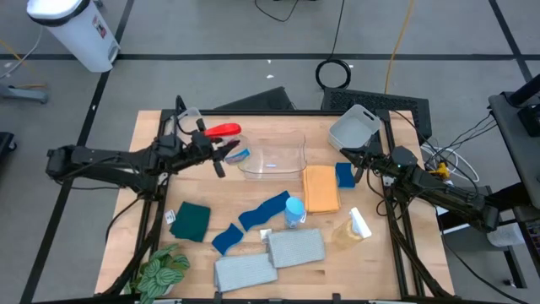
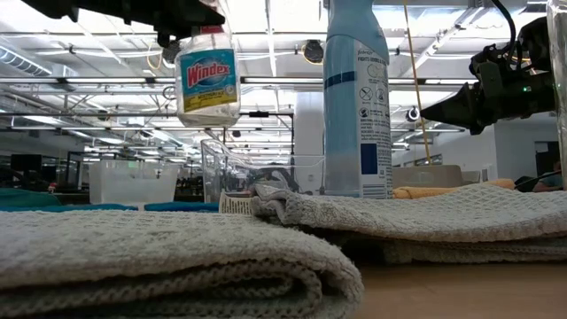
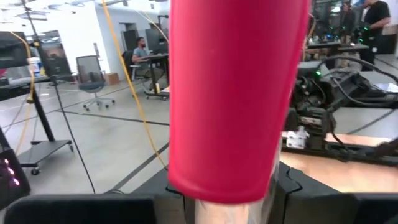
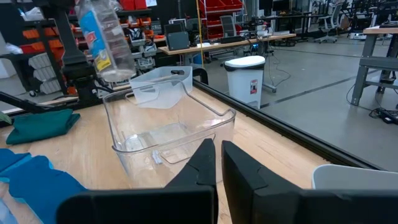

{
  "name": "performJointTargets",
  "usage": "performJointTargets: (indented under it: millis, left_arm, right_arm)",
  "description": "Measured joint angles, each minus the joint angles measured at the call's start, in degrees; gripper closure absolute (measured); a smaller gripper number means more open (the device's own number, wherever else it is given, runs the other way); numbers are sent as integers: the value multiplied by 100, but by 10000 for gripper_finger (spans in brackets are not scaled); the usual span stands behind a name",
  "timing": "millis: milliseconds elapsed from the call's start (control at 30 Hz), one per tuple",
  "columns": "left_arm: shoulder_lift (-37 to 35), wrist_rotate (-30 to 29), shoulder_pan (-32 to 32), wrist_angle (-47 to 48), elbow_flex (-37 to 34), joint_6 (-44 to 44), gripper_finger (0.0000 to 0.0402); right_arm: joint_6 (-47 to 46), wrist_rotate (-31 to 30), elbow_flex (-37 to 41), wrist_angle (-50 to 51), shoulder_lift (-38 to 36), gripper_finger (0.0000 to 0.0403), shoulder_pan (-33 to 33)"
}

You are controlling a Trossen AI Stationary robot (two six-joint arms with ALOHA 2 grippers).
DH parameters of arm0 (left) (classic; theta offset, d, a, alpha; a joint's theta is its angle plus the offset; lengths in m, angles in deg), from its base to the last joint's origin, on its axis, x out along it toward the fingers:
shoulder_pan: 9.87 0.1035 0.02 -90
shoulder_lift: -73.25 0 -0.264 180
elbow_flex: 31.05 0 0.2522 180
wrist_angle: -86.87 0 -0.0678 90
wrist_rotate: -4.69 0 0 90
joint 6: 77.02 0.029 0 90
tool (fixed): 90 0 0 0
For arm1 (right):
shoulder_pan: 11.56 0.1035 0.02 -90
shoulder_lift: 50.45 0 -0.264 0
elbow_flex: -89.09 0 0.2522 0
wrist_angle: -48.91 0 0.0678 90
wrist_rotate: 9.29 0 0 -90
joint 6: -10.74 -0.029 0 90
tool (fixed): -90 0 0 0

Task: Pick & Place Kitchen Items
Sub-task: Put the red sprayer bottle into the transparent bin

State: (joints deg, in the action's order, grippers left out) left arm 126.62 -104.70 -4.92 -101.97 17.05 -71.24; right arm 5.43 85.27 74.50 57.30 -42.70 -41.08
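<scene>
The red-trigger bottle, clear with a blue label, hangs lifted at the left rim of the clear tub; my left gripper is shut on it. It also shows in the low view, the bottle high above the table. My right gripper waits shut beside the blue sponge and orange sponge. The blue-capped bottle stands upright on its base. The white-trigger bottle stands upright. Blue cloths, a teal cloth and two grey folded towels lie flat near the front. My left gripper holds the bottle at its neck, just under the red trigger head, pinched between the two fingers. The fingers come in level from the table's left. The bottle hangs below them, nearly upright, its base clear of the table and tub.
A grey tub stands at the far right corner, right of the clear tub. A green leafy plant sits at the near left corner. Bare wood shows along the table's left side and between the tubs and cloths.
</scene>
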Motion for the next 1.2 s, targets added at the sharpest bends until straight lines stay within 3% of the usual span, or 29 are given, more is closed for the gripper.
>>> performJointTargets:
  millis: [1200]
  left_arm:
    - [1171,928,1172,-1103,4,-173,293]
  right_arm:
    - [-1,1,0,0,-2,399,0]
